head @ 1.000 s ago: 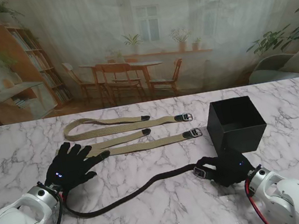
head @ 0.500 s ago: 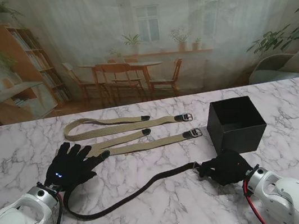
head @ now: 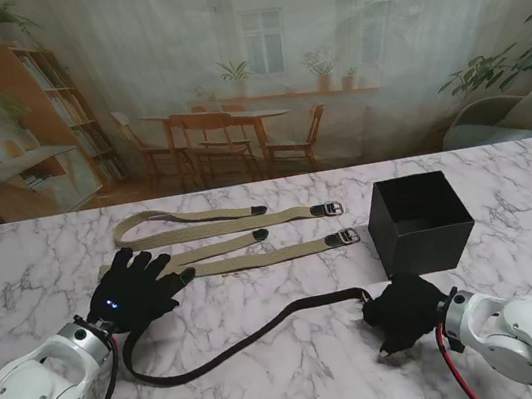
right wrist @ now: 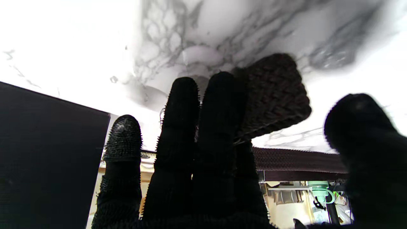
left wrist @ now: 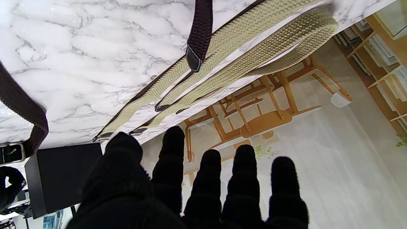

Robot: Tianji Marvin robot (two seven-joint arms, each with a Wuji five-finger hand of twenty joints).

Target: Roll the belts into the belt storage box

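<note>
2 belts [head: 242, 239] left of box [head: 420, 223], 3rd belt [head: 238, 342] nearer me

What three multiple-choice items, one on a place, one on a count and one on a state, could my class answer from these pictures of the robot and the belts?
1. Where does the black box stand?
A. on my right side of the table
B. on my left side
C. on the beige belts

2. How many beige belts lie on the table?
A. one
B. two
C. four

3. What is the left hand doing?
A. gripping the box
B. holding a buckle
C. spread, fingers apart

Answers: 1 A, it stands beyond the right hand. 2 B, two parallel strips, beside one dark belt. 3 C, its fingers fan out.
</note>
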